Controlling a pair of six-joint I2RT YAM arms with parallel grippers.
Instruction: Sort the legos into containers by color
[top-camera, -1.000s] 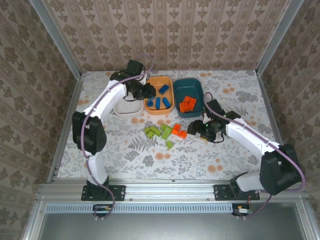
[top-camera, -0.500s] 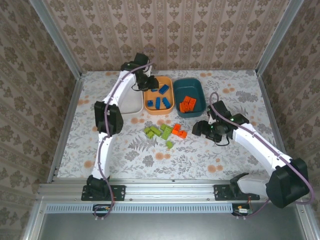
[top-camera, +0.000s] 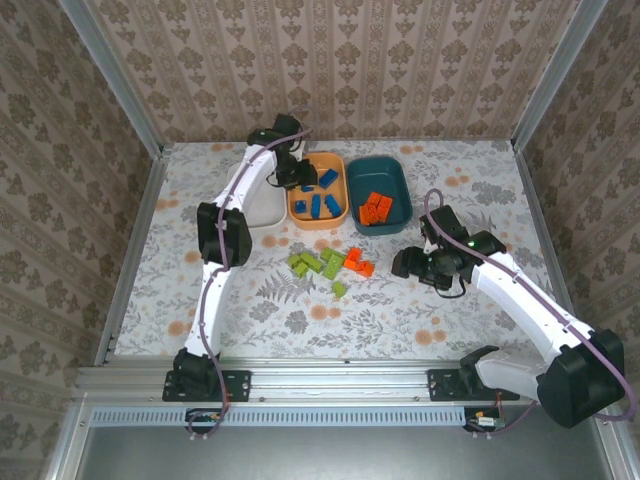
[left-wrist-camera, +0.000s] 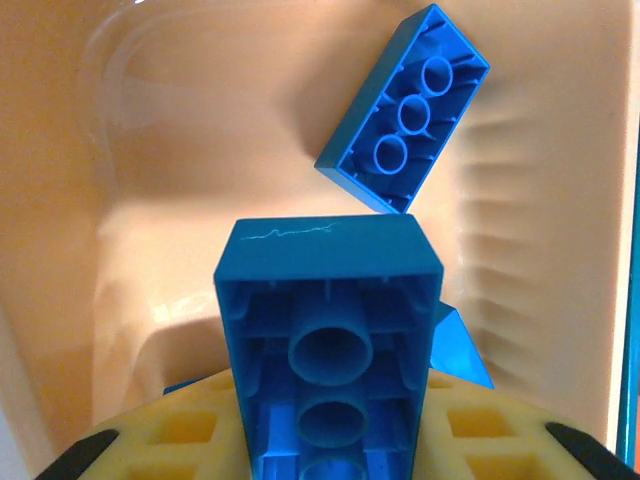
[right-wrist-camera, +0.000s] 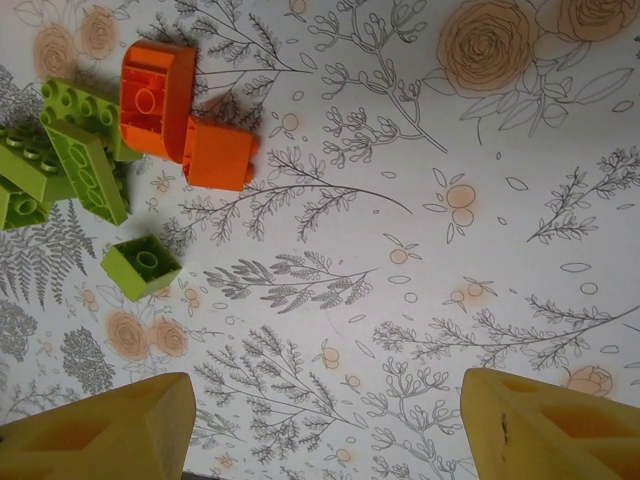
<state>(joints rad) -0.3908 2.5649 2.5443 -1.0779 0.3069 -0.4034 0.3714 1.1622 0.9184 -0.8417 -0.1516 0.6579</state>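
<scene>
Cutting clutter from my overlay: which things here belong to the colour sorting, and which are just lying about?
Job: held blue brick, blue bricks in the orange bowl, orange bricks in the teal bowl, loose green bricks, loose orange bricks, white bowl.
Not the job: floral table cover, wallpapered walls, metal frame; all fixed surroundings.

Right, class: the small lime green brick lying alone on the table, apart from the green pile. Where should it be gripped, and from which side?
Grip the small green brick across two opposite flat side walls, coming straight down from above. It lies flat and apart from the green pile, so fingers should fit on either side. The open right end effector is nearest.
</scene>
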